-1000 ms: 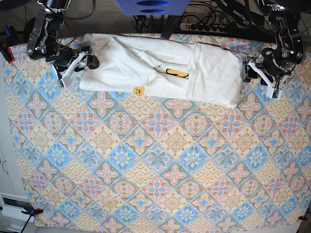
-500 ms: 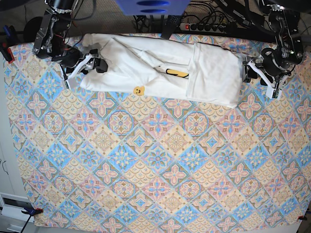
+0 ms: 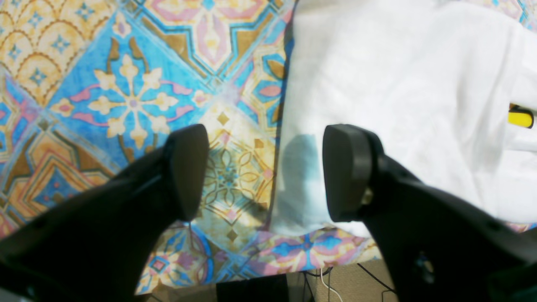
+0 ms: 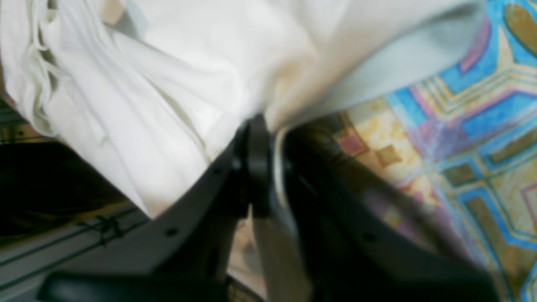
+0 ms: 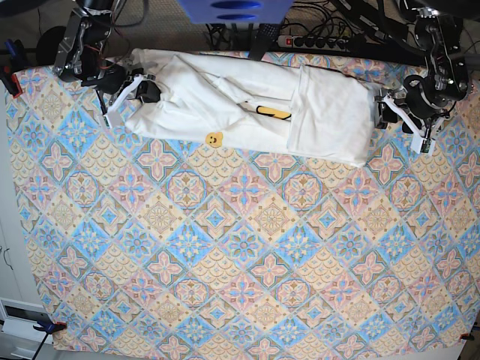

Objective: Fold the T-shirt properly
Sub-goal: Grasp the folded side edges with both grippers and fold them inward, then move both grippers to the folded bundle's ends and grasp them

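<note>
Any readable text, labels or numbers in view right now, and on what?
None readable.
T-shirt: only scraps of its print show, a yellow-and-black bar and a small yellow smiley-like mark; no whole letter.
Tablecloth: pattern only, no writing.
Blue object at the top edge: unmarked ovals.

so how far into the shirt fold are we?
Done: the T-shirt is already gathered into a long band at the table's far edge, though rumpled. In hand: the right gripper is pinched shut on fabric at one end; the left gripper stands open at the other end's edge, nothing held. Left: grasping that end and folding the band shorter.
</note>
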Controlling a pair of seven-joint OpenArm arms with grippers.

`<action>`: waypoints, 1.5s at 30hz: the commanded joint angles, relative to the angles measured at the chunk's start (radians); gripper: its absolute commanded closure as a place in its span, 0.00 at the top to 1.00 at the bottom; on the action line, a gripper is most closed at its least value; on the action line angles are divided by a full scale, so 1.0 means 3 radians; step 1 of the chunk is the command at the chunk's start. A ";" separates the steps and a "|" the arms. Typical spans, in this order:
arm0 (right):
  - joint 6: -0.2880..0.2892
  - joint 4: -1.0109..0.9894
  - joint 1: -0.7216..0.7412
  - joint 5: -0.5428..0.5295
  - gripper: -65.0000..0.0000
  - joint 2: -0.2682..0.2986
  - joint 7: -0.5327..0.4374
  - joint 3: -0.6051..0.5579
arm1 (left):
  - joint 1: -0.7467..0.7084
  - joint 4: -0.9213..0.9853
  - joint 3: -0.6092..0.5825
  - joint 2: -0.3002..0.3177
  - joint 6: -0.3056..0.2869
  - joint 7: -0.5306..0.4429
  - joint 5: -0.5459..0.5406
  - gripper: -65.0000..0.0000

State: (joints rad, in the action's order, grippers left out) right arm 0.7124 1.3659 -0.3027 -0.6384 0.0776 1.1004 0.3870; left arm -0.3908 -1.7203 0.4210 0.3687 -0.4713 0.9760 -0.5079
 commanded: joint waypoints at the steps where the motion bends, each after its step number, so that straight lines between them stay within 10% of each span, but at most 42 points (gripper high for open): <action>1: -0.0048 -0.0050 0.0081 0.0207 0.00 0.0005 0.0114 0.0058 | 0.0011 -0.0053 0.0016 0.0042 -0.0007 -0.0059 -0.0038 0.65; 23: -0.0048 -0.0975 0.1180 0.0642 0.00 0.1012 -0.0167 0.0247 | 0.0006 -0.0053 0.0016 -0.0035 -0.0007 -0.0054 -0.0038 0.65; 33: -0.0048 -0.0433 0.1037 0.0637 0.00 0.0869 -0.0060 0.0344 | 0.0139 0.0167 -0.0393 -0.0224 0.0014 -0.0064 -0.0023 0.06; 45: -0.0048 0.0912 0.0602 0.0637 0.00 0.0255 0.0442 0.0329 | 0.0313 0.0535 -0.0547 -0.0500 0.0014 -0.0070 -0.0018 0.03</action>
State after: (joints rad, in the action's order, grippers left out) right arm 0.6949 1.6218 -0.1223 -0.4358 0.1379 1.2423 0.4824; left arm -0.3019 -1.5471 0.2600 0.2161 -0.4603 0.9676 -0.4999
